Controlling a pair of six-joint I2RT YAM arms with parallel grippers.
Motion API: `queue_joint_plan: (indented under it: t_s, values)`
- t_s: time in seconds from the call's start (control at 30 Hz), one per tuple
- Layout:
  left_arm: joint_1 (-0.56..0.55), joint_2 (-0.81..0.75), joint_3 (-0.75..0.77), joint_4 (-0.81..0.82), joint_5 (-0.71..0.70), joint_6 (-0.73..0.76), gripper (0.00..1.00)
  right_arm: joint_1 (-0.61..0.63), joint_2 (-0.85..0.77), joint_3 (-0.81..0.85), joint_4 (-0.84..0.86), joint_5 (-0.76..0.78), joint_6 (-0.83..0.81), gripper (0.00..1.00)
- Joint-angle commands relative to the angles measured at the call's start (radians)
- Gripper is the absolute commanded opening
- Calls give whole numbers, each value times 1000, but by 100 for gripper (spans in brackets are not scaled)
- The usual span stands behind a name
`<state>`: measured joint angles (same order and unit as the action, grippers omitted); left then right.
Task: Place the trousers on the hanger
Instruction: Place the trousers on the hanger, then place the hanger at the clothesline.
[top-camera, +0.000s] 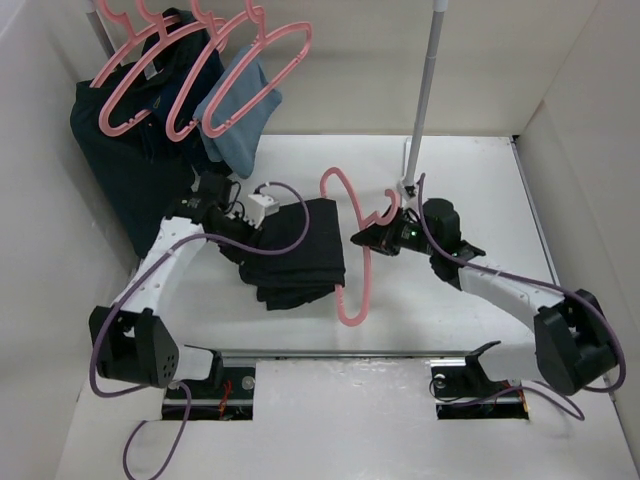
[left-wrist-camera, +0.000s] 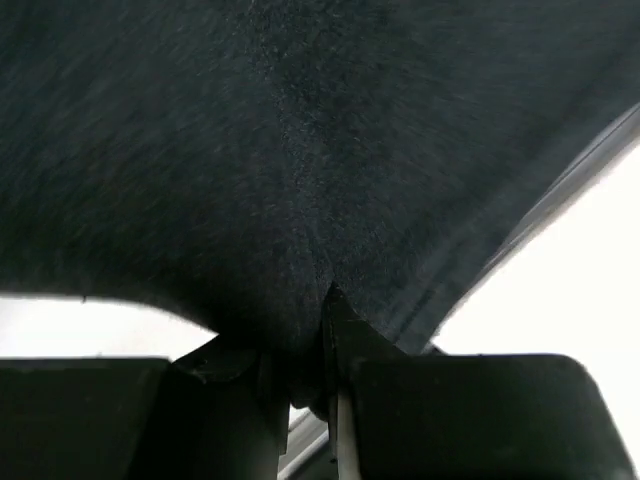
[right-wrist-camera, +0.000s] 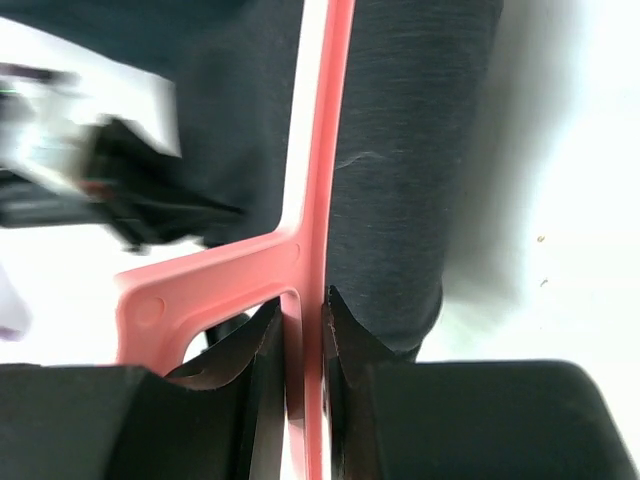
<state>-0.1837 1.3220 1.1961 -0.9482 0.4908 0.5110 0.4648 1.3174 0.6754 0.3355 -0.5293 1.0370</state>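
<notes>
White tabletop (top-camera: 460, 190) fills our view, walled in white, and at its middle we see the trousers (top-camera: 300, 255) lying folded. Our left gripper (left-wrist-camera: 305, 345) pinches a fold of their dark cloth, fingers nearly together. Our right gripper (right-wrist-camera: 302, 312) clamps the hanger (top-camera: 352, 300) by its thin pink bar — that bar runs along the trousers' right edge, a small gap from the cloth.
</notes>
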Motion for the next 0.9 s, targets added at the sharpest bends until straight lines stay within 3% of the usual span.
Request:
queue_joint_plan:
  t_s: [0.0, 0.1, 0.17, 0.27, 0.4, 0.47, 0.6, 0.7, 0.73, 0.87]
  values:
    - [-19, 29, -128, 106, -191, 35, 7, -12, -36, 99, -179, 86, -120, 0]
    - [-42, 58, -187, 163, -235, 17, 44, 26, -82, 193, -262, 132, -121, 0]
    - [-42, 59, -197, 175, -209, 17, 58, 50, -105, 289, -349, 155, -109, 0]
    - [-25, 22, -86, 79, -33, 93, 59, 101, -119, 465, -513, 244, -109, 0]
    - [-16, -29, 159, -4, 167, 123, 73, 178, -90, 676, -679, 388, -129, 0]
    - [-83, -29, 299, -17, 222, 86, 80, 218, -75, 723, -690, 438, -129, 0]
    - [-224, -15, 468, -6, 325, -89, 80, 265, -29, 826, -699, 507, -106, 0]
    - [-318, -6, 505, 87, 351, -245, 91, 290, -6, 863, -710, 581, -106, 0]
    - [-336, -6, 505, 103, 360, -268, 100, 299, 5, 878, -710, 594, -106, 0]
    - [-381, 54, 514, 123, 414, -301, 100, 299, 26, 917, -740, 649, -106, 0]
